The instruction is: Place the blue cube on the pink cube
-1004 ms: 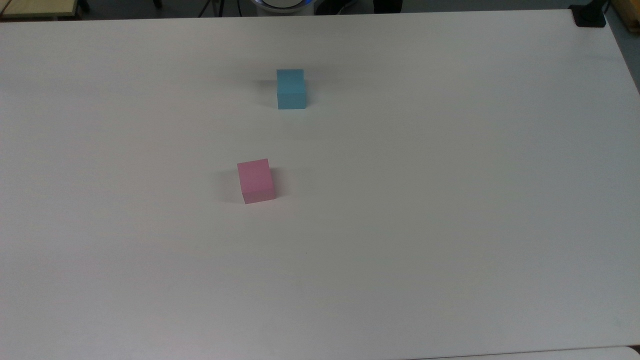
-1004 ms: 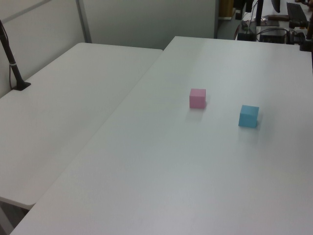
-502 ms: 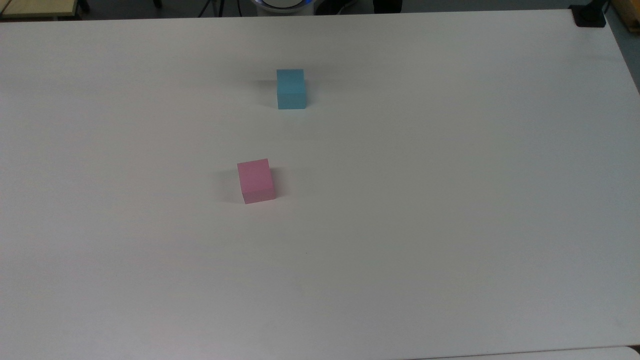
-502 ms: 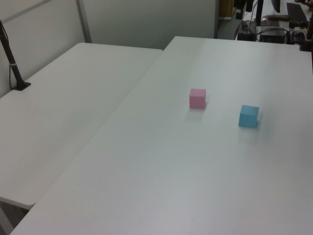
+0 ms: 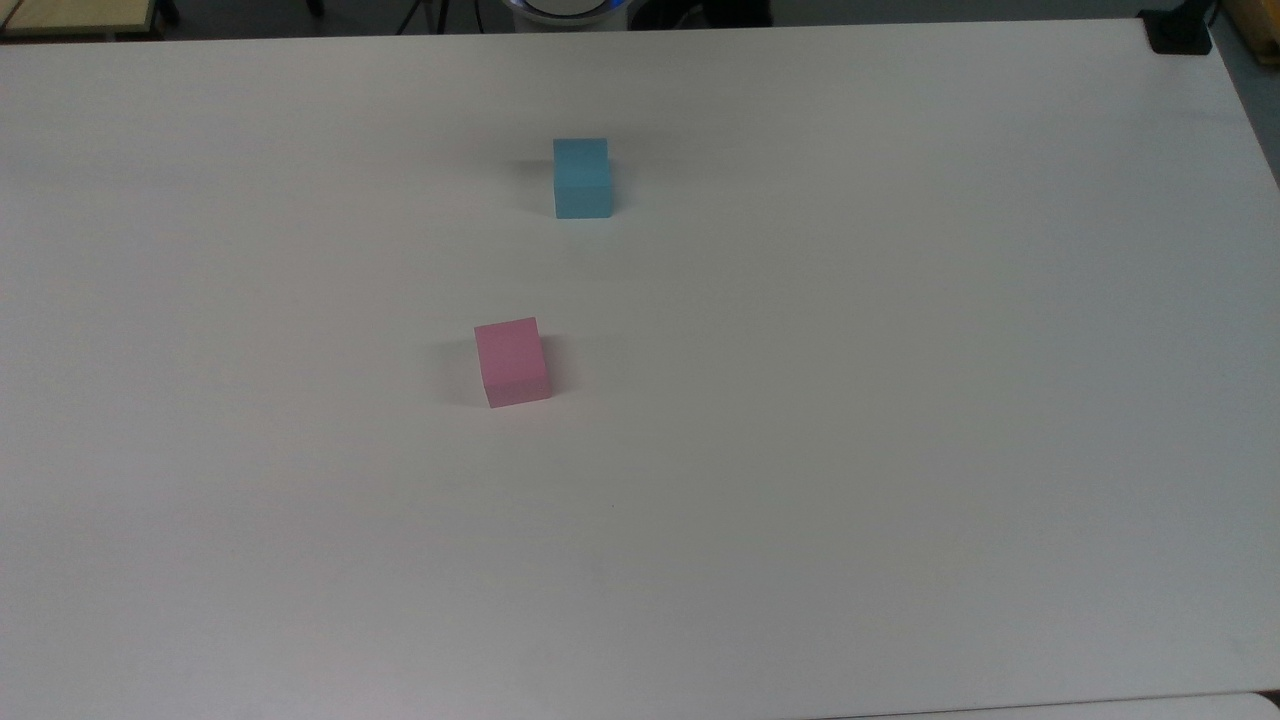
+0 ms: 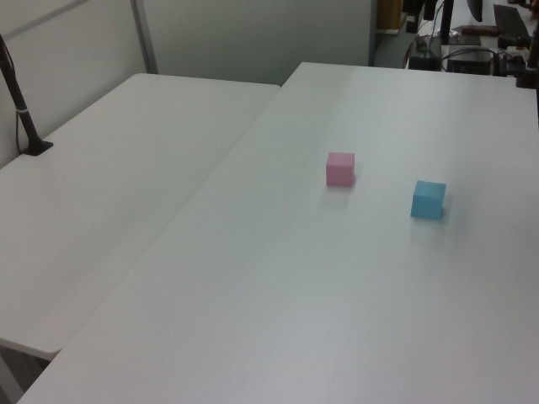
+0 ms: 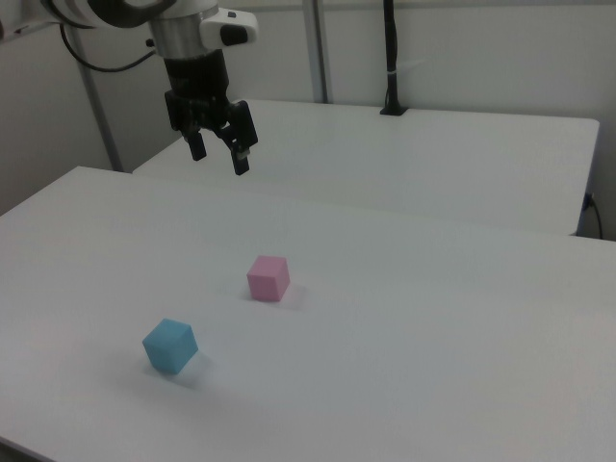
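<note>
The blue cube (image 5: 581, 178) rests on the white table, toward the far side in the top view; it also shows as blue cube (image 6: 428, 200) and blue cube (image 7: 170, 346). The pink cube (image 5: 512, 361) sits apart from it, nearer the middle, seen too as pink cube (image 6: 340, 168) and pink cube (image 7: 268, 278). In the right view my gripper (image 7: 219, 154) hangs high above the table, well behind and above both cubes, open with nothing between its fingers.
A second white table (image 6: 101, 194) adjoins the work table (image 5: 900, 400). A black pole on a clamp base (image 6: 25, 118) stands at its edge, seen also as a black pole (image 7: 390, 58). Another black clamp (image 5: 1178, 30) sits at the work table's corner.
</note>
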Robot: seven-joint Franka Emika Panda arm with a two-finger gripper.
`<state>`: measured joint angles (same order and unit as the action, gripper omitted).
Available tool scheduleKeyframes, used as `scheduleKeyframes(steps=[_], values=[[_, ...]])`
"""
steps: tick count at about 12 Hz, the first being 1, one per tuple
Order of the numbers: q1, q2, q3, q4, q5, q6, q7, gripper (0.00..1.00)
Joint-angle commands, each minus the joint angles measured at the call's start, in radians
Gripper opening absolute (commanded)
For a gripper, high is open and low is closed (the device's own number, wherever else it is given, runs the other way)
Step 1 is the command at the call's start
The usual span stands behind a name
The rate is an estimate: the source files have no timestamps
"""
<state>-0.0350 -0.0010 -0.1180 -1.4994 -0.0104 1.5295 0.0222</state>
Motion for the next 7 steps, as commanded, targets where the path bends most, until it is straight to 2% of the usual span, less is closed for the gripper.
scheduleKeyframes(steps=[1,7], values=[[-0.002,-0.024,-0.006,-0.015,0.023,0.001,-0.022,1.0],[0.001,-0.03,-0.002,-0.015,0.018,-0.012,-0.025,1.0]])
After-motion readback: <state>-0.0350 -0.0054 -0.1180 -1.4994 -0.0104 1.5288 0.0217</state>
